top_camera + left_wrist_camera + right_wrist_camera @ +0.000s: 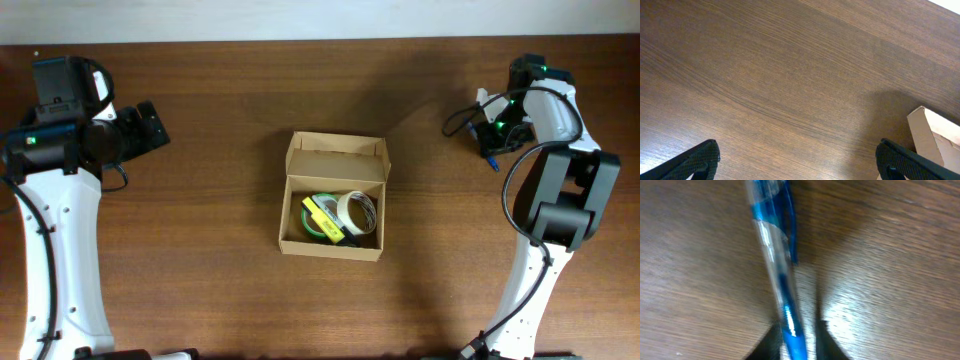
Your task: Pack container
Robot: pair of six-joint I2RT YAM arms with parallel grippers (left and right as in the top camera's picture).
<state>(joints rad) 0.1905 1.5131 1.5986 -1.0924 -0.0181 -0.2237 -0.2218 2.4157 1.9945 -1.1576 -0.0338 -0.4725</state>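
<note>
table (200, 200): dark brown wood | far edge: pale wall (300, 18), probably

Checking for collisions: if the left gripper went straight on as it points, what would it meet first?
Probably the bare wooden table; the cardboard box lies off to the side of the line from the left gripper.

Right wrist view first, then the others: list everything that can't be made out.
- Right wrist view: the pen is blurred and its upper end is cut off by the top edge. It is unclear whether the right gripper clamps it.
- Overhead: what lies inside the container is too small and overlapping to name.
- Left wrist view: only a corner of the container shows, cut off by the right edge.
</note>
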